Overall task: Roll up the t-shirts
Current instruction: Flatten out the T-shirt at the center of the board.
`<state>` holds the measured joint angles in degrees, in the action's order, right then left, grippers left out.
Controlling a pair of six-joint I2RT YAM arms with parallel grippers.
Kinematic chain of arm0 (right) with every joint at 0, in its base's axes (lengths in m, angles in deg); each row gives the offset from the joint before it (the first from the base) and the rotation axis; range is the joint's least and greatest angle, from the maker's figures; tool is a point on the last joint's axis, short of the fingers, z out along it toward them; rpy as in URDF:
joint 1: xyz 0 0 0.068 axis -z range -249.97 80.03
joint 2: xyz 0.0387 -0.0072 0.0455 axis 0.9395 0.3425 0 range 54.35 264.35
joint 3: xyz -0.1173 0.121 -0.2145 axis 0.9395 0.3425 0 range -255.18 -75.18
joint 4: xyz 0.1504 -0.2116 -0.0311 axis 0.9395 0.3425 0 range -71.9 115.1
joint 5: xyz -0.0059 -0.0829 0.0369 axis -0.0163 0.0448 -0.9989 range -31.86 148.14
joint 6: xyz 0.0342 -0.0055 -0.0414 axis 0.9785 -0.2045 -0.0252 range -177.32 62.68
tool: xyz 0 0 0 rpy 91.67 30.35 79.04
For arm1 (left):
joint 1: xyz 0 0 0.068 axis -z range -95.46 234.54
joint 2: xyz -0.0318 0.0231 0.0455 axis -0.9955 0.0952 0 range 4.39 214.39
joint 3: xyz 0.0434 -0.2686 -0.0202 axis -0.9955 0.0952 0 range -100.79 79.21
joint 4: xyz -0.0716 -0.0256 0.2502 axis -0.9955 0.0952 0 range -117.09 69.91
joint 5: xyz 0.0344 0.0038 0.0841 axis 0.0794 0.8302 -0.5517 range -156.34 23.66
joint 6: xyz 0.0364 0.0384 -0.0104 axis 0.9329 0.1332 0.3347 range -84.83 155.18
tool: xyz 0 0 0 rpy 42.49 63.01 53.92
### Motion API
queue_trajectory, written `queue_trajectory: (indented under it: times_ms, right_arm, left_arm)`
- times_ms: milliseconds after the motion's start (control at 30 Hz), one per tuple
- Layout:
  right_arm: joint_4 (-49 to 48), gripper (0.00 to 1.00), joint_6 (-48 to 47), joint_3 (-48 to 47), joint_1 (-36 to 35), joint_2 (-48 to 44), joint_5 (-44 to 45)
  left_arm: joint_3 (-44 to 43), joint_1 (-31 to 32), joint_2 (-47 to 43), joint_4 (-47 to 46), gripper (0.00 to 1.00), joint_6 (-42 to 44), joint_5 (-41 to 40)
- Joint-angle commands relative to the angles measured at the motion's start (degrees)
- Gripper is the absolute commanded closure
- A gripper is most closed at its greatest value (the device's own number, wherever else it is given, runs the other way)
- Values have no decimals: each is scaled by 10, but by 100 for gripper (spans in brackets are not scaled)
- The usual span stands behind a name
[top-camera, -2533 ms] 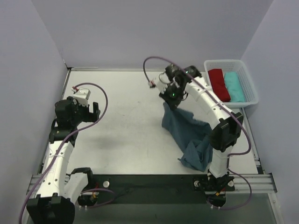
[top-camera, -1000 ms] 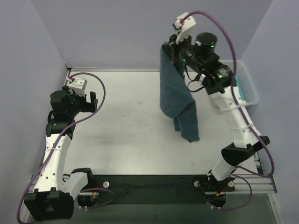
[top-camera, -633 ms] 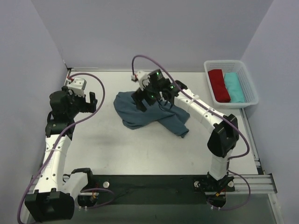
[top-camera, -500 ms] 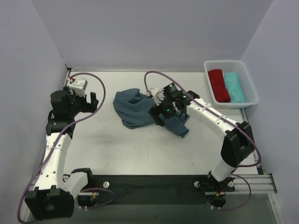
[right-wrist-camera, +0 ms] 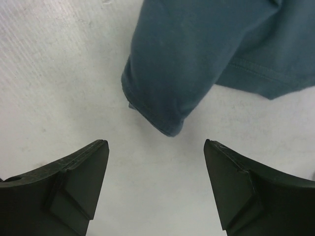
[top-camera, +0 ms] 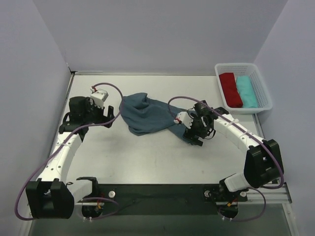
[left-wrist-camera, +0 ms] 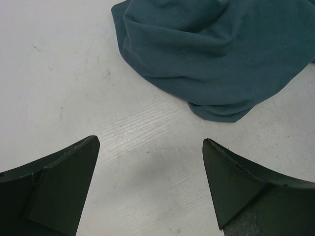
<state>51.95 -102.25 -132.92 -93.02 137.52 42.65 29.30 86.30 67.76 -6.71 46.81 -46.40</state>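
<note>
Two claws, both spread wide and holding nothing, flank the slate-blue t-shirt (top-camera: pixel 147 117), which lies crumpled in a heap in the middle of the table (top-camera: pixel 123 157). I read that as a setup for pulling it flat before rolling. My left gripper (left-wrist-camera: pixel 150 142) hovers well up beside the heap's left edge. My right gripper (right-wrist-camera: pixel 155 142) points down over its near-right corner.

A pale, faintly scuffed tabletop (top-camera: pixel 142 157) fills the scene. Plain lavender walls close it in: the left wall (top-camera: pixel 29 73), the far wall (top-camera: pixel 162 34) and the right wall (top-camera: pixel 295 73). A black strip (top-camera: pixel 162 189) and a metal rail (top-camera: pixel 270 190) line the near edge. The light is soft and even.
</note>
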Motion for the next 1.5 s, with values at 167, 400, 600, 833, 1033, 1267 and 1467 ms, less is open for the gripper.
queue_trajectory:
  times_ms: [167, 400, 600, 833, 1033, 1267, 1467]
  right_arm:
    - [-104, 29, -171, 86, -51, 0, 33]
    - [-154, 38, -166, 53, -50, 37, 60]
    - [-135, 54, -175, 26, -51, 38, 48]
    - [-69, 100, -121, -129, -98, -10, -29]
    - [-19, 100, -25, -379, -155, -28, -82]
    - [-42, 100, 19, -625, -171, 1, -24]
    - [-59, 100, 78, -636, -22, 42, -21]
  left_arm:
    - [-13, -13, 12, -9, 3, -9, -7]
    - [-15, -33, 1, -5, 3, -16, -4]
    - [-12, -33, -8, -9, 3, -17, 0]
    - [-13, -33, -14, -16, 3, -21, 0]
    - [-12, -33, -19, -30, 3, -26, -10]
    - [-29, -33, -22, -53, 4, -21, -68]
    - [-47, -33, -6, -73, 4, -21, -84]
